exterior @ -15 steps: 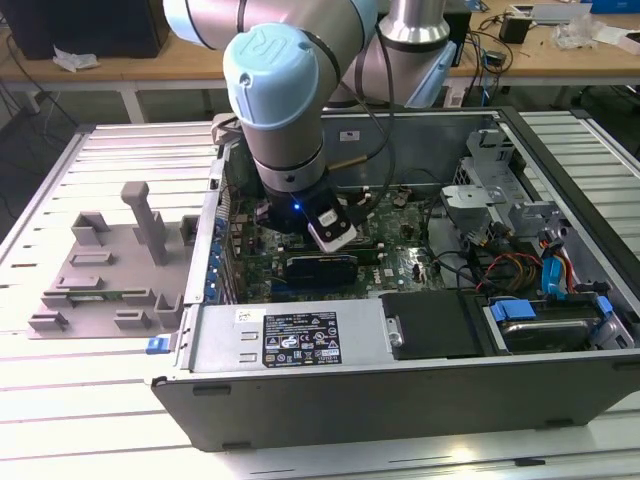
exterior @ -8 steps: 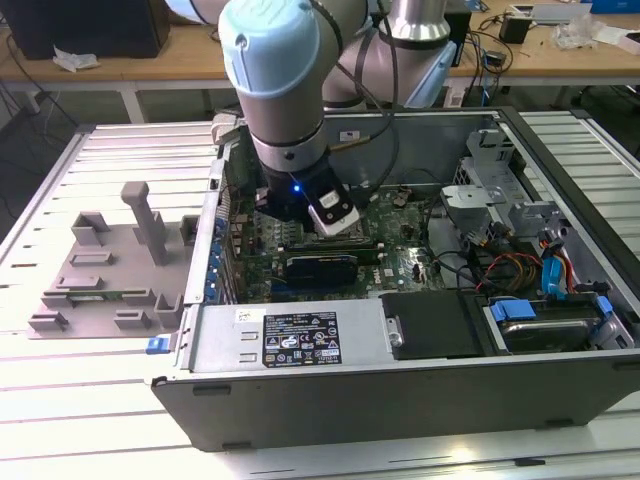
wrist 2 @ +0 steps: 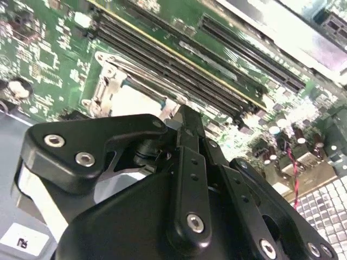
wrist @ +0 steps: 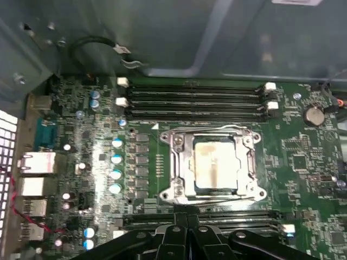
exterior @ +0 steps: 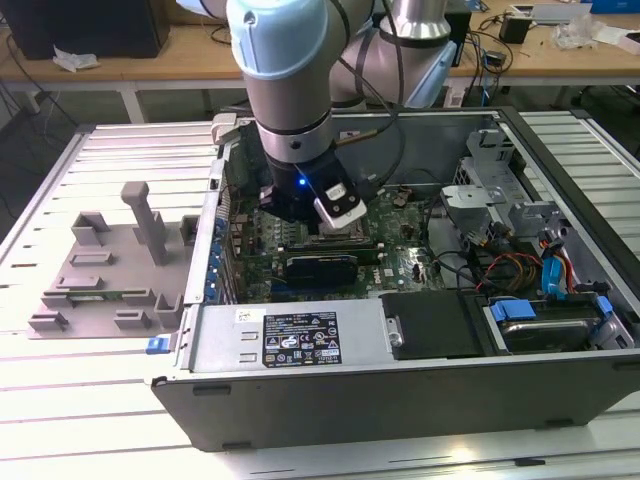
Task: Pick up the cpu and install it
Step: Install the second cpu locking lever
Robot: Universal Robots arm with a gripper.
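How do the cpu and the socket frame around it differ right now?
The cpu is a flat, plain, pale shiny square; the socket frame is a metal border with screws at its corners. The cpu lies inside, the frame surrounds it. Both sit flat on the green motherboard, below the gripper.
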